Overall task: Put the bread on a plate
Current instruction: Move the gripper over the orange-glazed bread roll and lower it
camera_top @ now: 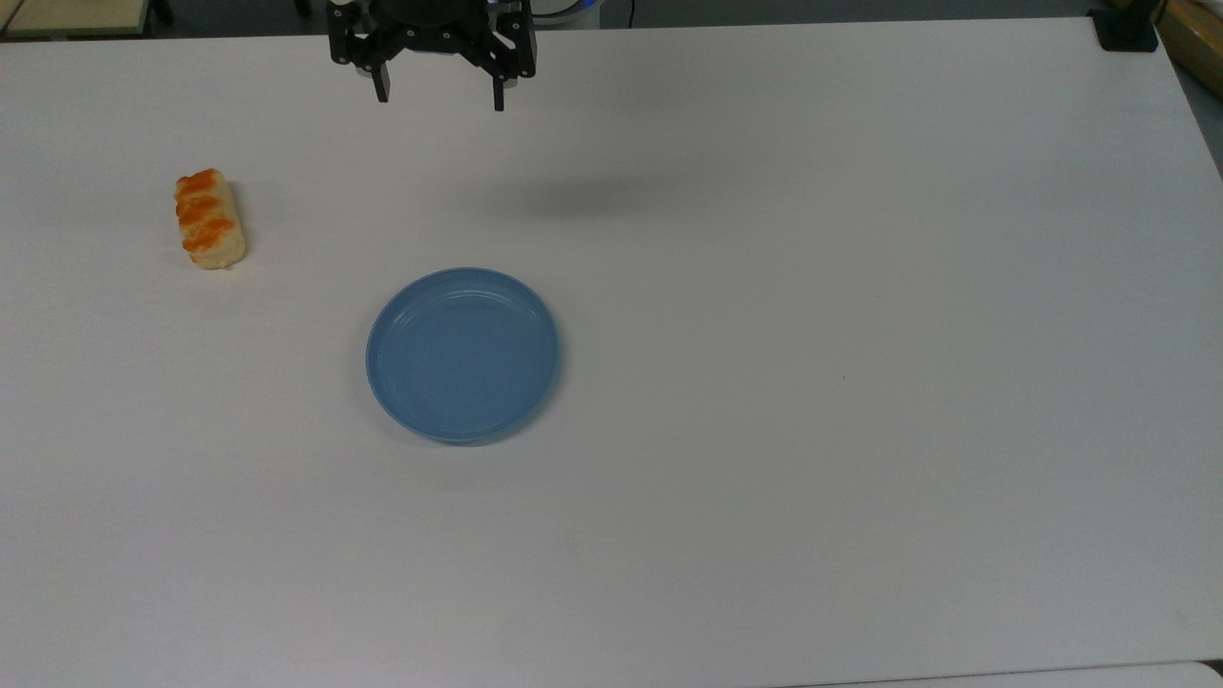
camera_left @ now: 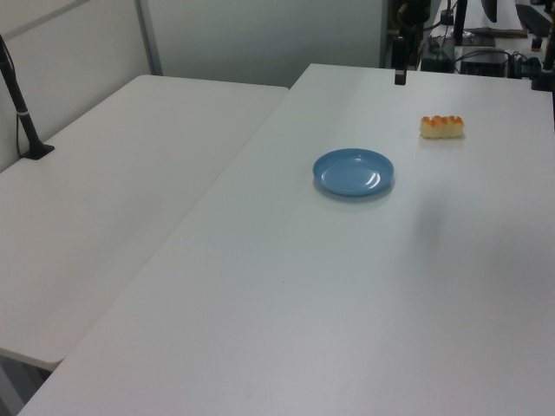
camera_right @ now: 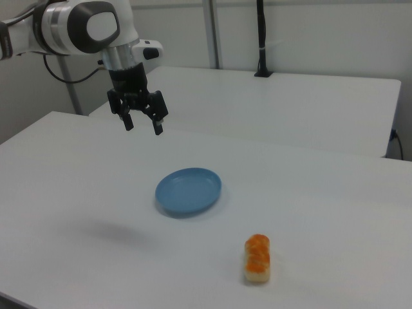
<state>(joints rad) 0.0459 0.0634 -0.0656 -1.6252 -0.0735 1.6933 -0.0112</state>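
One small bread (camera_top: 209, 219), probably light and soft, lies at the top view's left, well apart from the plate (camera_top: 463, 354); the spread-fingered, empty gripper (camera_top: 439, 98) should pinch its midsection gently.

White-grey arm (camera_right: 84, 26), black 2-finger claw (camera_right: 143, 125).

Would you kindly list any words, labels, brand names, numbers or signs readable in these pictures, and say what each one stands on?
None: no readable text shows in any of the three views.
The bread: glazed patches, no label.
The plate: plain blue, no mark.
The pincer and the arm: no legible brand or number.
The table: plain white, unmarked.
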